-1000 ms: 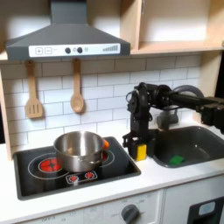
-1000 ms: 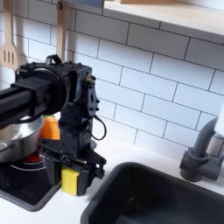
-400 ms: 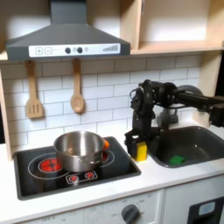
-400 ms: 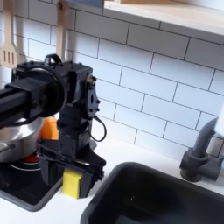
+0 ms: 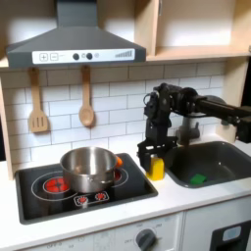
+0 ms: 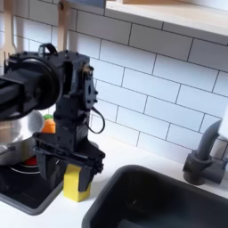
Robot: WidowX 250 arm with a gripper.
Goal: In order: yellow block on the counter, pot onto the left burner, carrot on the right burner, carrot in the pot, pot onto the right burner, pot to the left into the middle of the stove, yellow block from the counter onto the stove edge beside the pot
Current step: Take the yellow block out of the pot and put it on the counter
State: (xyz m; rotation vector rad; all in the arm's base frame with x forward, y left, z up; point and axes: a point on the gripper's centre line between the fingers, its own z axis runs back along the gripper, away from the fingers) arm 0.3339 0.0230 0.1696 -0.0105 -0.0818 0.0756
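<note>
One black robot arm reaches down w/ its gripper (image 5: pixel 155 160) pointing at the counter (image 5: pixel 186 196), jaws wide open around the yellow block (image 5: pixel 157 168); we see the block's base (image 6: pixel 76 184) at or just above the counter, can't tell which, between the stove (image 5: pixel 39 201) and the grey sink (image 5: pixel 230 157). We see the pot (image 5: pixel 87 167) sitting mid-stove, approx. between the two red burners. An orange carrot (image 6: pixel 50 127) shows behind the arm, beside the pot's rim. Two wooden utensils (image 5: pixel 86 108) hang on the white tile wall.
</note>
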